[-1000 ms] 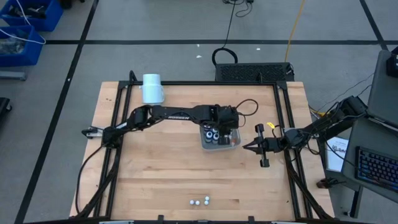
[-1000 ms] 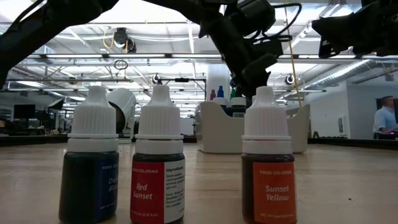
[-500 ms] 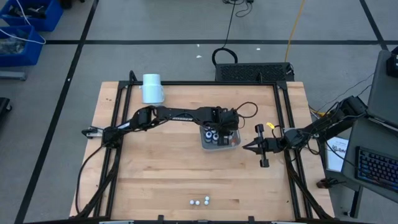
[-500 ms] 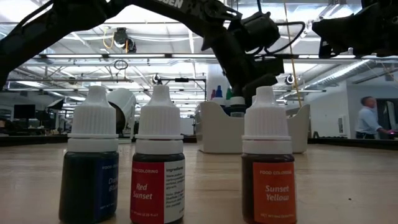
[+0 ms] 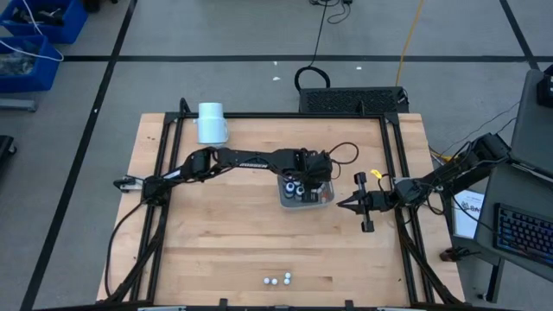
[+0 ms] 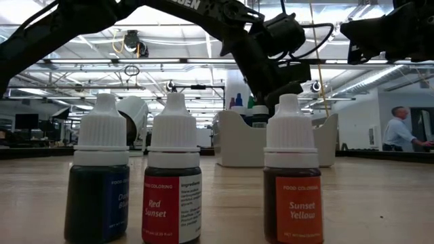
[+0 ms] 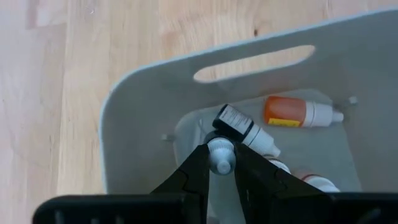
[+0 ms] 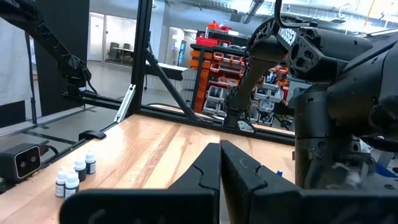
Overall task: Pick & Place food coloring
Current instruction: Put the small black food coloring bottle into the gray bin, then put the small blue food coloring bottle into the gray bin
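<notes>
Since a second ago the left arm has dipped slightly over the tray (image 5: 321,200); over the last half second nothing on the worktop (image 5: 225,242) has shifted, though a person (image 6: 399,133) in the room behind has walked on. The left claw (image 7: 221,163) sits inside the tray, nearly closed, pinching the white cap of a food coloring bottle (image 7: 239,129). Beyond its tips an orange bottle (image 7: 298,112) lies flat on the tray floor, with more bottles beside. The right claw (image 5: 340,204) hangs pinched together and empty, just beside the tray. Four bottles (image 5: 276,280) stand near the worktop's front edge, well apart from both claws, with bare wood between.
</notes>
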You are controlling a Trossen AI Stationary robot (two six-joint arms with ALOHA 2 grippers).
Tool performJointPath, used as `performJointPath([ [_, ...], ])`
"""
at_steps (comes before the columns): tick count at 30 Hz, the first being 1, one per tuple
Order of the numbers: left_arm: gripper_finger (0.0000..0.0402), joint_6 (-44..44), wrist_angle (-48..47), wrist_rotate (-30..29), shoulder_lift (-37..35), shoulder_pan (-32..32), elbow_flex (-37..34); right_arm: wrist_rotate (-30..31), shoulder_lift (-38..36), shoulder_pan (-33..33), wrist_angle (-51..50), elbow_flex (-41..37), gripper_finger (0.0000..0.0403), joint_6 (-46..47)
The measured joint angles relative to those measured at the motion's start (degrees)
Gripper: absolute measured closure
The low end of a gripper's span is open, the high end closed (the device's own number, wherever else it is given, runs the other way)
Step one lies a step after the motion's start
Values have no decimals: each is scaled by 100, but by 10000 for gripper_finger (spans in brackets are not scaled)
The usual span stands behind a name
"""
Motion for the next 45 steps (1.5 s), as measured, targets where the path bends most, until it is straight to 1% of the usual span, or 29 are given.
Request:
performJointPath([
  [5,339,-81,15,-6,0,6,0,0,0,1,6,0,403,20],
  [10,339,-351,97,-254,0,32,0,-2,0,2,-26,0,403,-6],
  [16,339,-360,172,-252,0,98,0,-2,0,1,-41,0,403,-11],
  [19,339,-364,135,-98,0,138,0,-2,0,1,21,0,403,36],
  [24,336,-396,198,-59,0,152,0,-2,0,1,44,0,403,33],
  [26,325,-451,284,-31,0,152,0,-4,0,0,44,0,403,38],
  [29,295,-467,313,151,0,152,0,-4,0,2,46,0,403,40],
  [34,250,-480,276,146,0,152,27,-4,0,2,48,0,403,-5],
  [36,238,-505,-106,148,4,152,238,-4,0,1,36,0,403,13],
  [38,230,-653,-648,142,-60,106,592,-4,0,1,4,0,402,23],
  [41,222,-895,-1588,112,-400,-93,1218,-4,2,1,20,0,399,-45],
  [42,221,-1071,-1761,93,-671,-214,1205,-4,2,0,20,0,399,-63],
  [43,221,-1274,-1820,103,-1008,-341,1031,-4,0,2,9,0,399,-66],
  [45,222,-1680,-2199,87,-1599,-658,846,-24,1,2,-132,0,400,137],
])
